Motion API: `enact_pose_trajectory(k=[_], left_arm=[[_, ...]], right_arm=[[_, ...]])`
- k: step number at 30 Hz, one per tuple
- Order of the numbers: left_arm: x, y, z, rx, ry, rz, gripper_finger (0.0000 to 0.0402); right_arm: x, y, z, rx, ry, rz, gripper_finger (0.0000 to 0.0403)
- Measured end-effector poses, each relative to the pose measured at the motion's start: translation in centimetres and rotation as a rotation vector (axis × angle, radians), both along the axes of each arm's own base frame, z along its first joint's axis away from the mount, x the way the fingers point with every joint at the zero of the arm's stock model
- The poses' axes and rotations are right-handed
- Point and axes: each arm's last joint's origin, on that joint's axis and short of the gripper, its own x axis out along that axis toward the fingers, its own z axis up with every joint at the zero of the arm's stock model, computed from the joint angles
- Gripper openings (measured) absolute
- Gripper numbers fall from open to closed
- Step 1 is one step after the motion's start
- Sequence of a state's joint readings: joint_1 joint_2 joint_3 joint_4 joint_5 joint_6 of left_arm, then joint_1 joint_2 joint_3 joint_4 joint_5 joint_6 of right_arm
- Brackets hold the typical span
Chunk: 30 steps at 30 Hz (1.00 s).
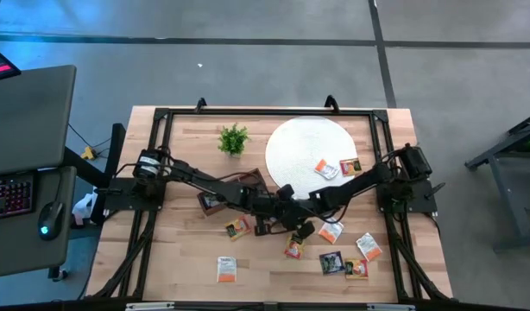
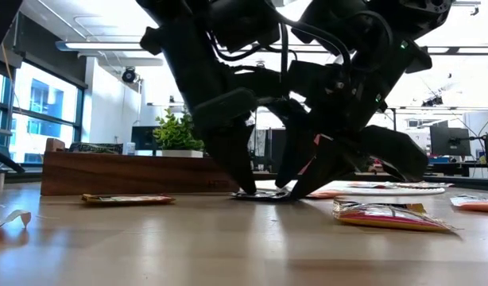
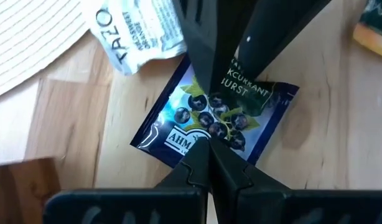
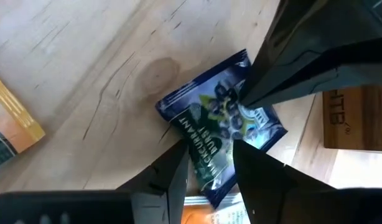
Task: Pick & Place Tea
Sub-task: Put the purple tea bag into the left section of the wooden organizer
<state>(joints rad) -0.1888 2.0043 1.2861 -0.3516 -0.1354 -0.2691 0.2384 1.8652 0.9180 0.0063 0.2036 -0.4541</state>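
Observation:
A dark blue tea sachet [image 3: 206, 115] printed with berries lies flat on the wooden table, near its middle. My left gripper [image 3: 206, 142] is shut, with its tips on the sachet's face. My right gripper [image 4: 209, 163] comes from the opposite side and is open. Its two fingers stand on either side of one end of the sachet [image 4: 209, 174]; whether they touch it I cannot tell. In the high view both grippers [image 1: 287, 223] meet over the sachet and hide it. In the low view the fingers [image 2: 264, 191] reach down to the tabletop. My left gripper presses its shut fingertips [image 4: 244, 99] on the sachet's printed top face [image 3: 206, 127], near the middle. The fingers slant down from the table's left side. The sachet lies flat on the table under them.
The white disc [image 1: 308, 147] at the far middle carries two sachets [image 1: 325, 168]. A white sachet [image 3: 132, 31] lies close by. Several more sachets [image 1: 331, 231] are scattered toward the near edge. The wooden tray [image 1: 215, 200] and a small plant [image 1: 233, 138] stand to the left.

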Motion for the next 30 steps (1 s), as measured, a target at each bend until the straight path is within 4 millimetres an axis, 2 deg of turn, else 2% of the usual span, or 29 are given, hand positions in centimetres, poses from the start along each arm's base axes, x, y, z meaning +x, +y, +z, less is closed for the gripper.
enact_pose_trajectory(k=[8, 11, 15, 20, 25, 28, 30], left_arm=[[0.0, 0.0, -0.1, 0.012, -0.002, -0.003, 0.0000], [0.0, 0.0, -0.2, 0.014, 0.002, -0.005, 0.0000], [0.0, 0.0, -0.2, 0.014, 0.003, -0.005, 0.0000], [-0.2, 0.0, 0.1, 0.021, 0.009, -0.007, 0.0000], [-0.6, 0.0, 0.9, 0.026, 0.009, -0.031, 0.0000], [-1.3, 0.1, 2.9, 0.009, -0.003, -0.040, 0.0001], [-1.3, 0.3, 3.4, 0.013, -0.010, -0.042, 0.0001]], right_arm=[[0.1, -0.2, 0.0, -0.016, 0.004, 0.022, 0.0117], [0.1, -0.2, 0.0, -0.012, 0.001, 0.031, 0.0083], [0.1, -0.3, -0.1, -0.015, 0.001, 0.031, 0.0014], [-0.1, 0.1, 0.0, -0.059, -0.002, 0.021, 0.0017], [-0.4, 1.2, 0.3, -0.195, -0.009, 0.123, 0.0006], [-0.7, 2.0, 0.2, -0.323, 0.012, 0.270, 0.0003], [-0.9, 2.5, 0.2, -0.437, 0.026, 0.344, 0.0003]])
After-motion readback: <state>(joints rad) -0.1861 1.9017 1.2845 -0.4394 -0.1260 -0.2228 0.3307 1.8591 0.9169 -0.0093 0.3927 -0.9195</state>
